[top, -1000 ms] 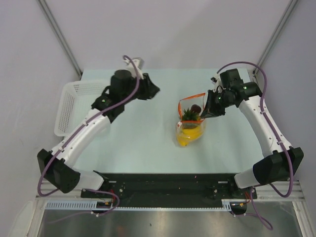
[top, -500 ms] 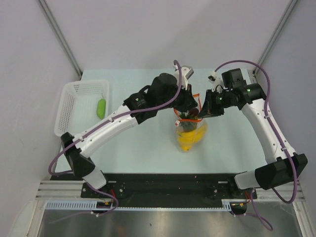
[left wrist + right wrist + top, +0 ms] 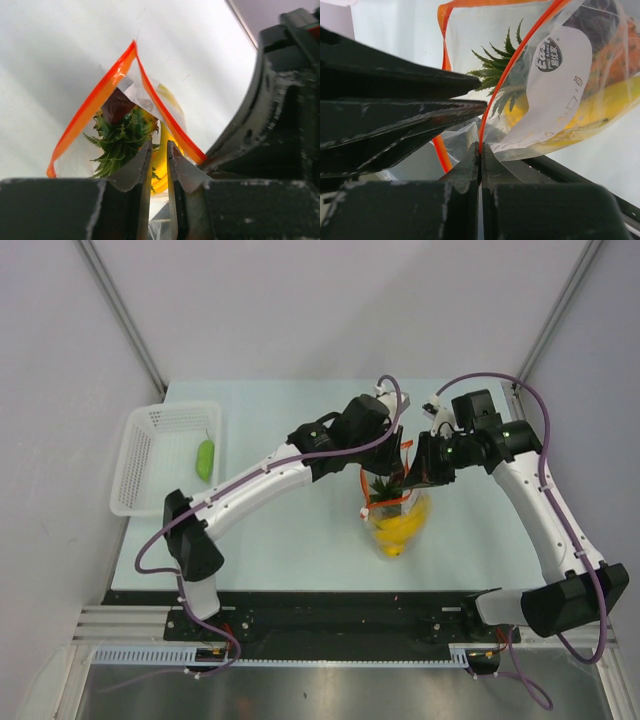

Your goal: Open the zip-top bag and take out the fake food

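Note:
The zip-top bag hangs mouth-up over the middle of the table, its orange-red zip strip spread open. My right gripper is shut on one lip of the mouth and holds the bag up; it also shows in the top view. My left gripper is at the open mouth, its jaws a narrow gap apart with nothing between them, just above the pineapple's green crown. A dark red fruit and yellow bananas lie in the bag. A green piece lies in the basket.
A white perforated basket stands at the table's left edge. The left arm stretches diagonally across the table from its base to the bag. The right gripper's dark body crowds the left gripper's right side.
My left arm has swung from the basket side across to the bag's mouth, uncovering the green piece in the basket. The bag has shifted slightly right and hangs more upright.

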